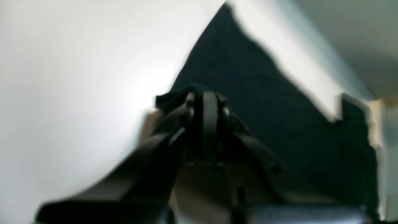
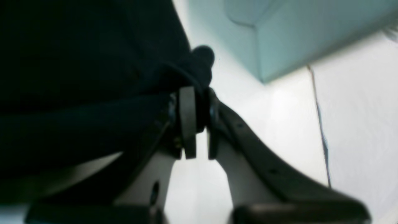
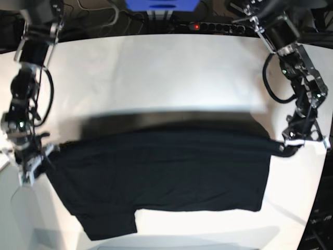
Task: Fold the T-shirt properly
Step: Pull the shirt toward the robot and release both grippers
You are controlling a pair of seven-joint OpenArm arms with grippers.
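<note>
The black T-shirt [image 3: 161,177] hung stretched across the white table [image 3: 171,73], its upper edge lifted taut between two arms, presumably to carry it over for a fold. At nine o'clock in the base view, the right pincer [image 3: 32,165] was clenched on one corner of the cloth; at three o'clock, the left pincer [image 3: 287,147] gripped the other. Both wrist views were blurred, yet each seemed to show dark fabric bunched between closed jaws.
</note>
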